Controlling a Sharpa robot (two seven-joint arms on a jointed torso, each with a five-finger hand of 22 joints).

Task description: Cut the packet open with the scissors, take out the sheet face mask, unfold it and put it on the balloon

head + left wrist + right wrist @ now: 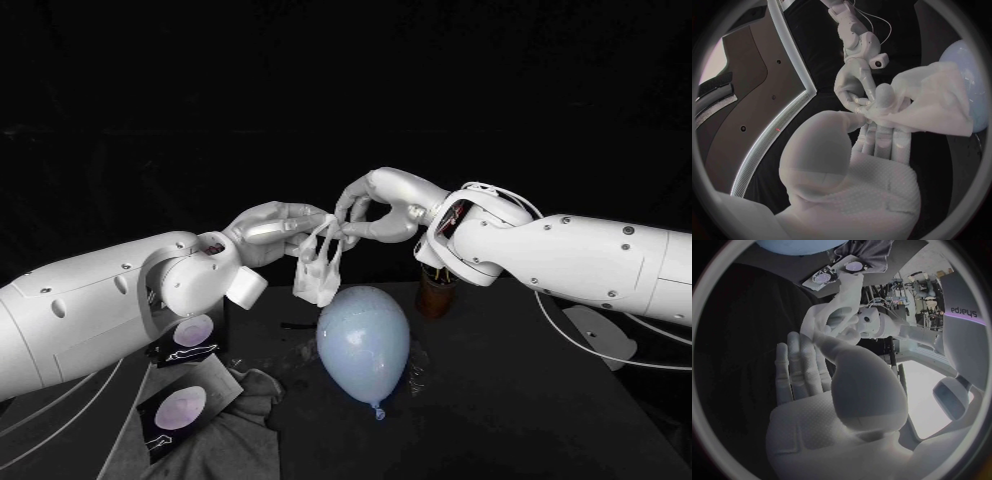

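Both the left arm (pixel 101 300) and right arm (pixel 591 255) have glossy white rounded shells with small dark screws. Thin white cables (pixel 577 335) loop under right arm. The left hand (pixel 274 228) and right hand (pixel 378 205) are silver and many-fingered, with dotted-texture palms. There's a red mark (pixel 450 218) at right wrist.

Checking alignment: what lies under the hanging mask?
The balloon, lying on the table; left hand and right hand hold the mask above it. The table beneath the balloon is hidden.

One pale blue rubber balloon (pixel 364 340), one crumpled white sheet face mask (pixel 317 272), two black packet pieces (pixel 189 341) (pixel 175 415) near the table's left edge, one grey cloth (pixel 248 398).
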